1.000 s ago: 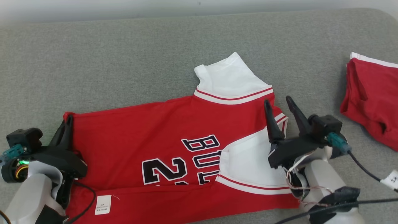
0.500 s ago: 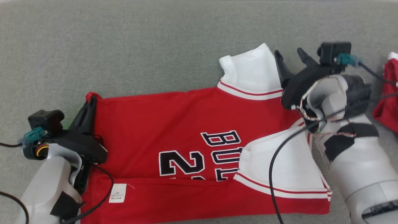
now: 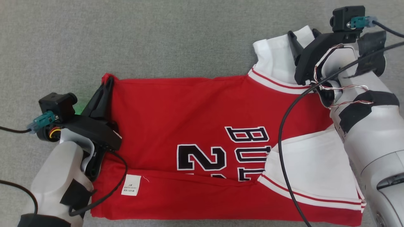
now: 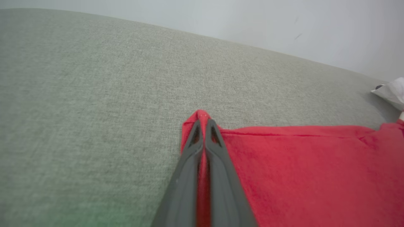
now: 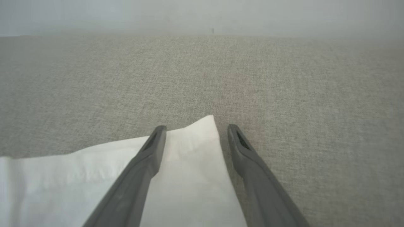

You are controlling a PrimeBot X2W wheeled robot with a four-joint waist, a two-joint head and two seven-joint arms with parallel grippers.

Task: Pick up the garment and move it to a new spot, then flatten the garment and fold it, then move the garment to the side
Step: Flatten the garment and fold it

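The red jersey [image 3: 195,107] lies flat on the grey cloth worktop [image 3: 126,37]. The left arm [image 3: 53,176] comes in low from the side, and the left fingers [image 3: 101,98] are pinched tight on the jersey's far left corner. The right arm [image 3: 369,126] is stretched forward, with the right fingers [image 3: 293,44] spread wide astride the white sleeve [image 3: 274,53], seemingly gripping nothing.

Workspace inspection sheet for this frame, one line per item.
Surface: grey fabric surface, flat.
Job's things: red jersey spread flat, near edge folded over, label showing.
Clutter: nothing seen.
Grippers: left gripper shut on jersey's far left corner; right gripper open, fingers straddling white sleeve corner.
Cables: black cable from right arm crosses over jersey; left arm's cable loops over hem.
Surroundings: pale wall behind the surface.
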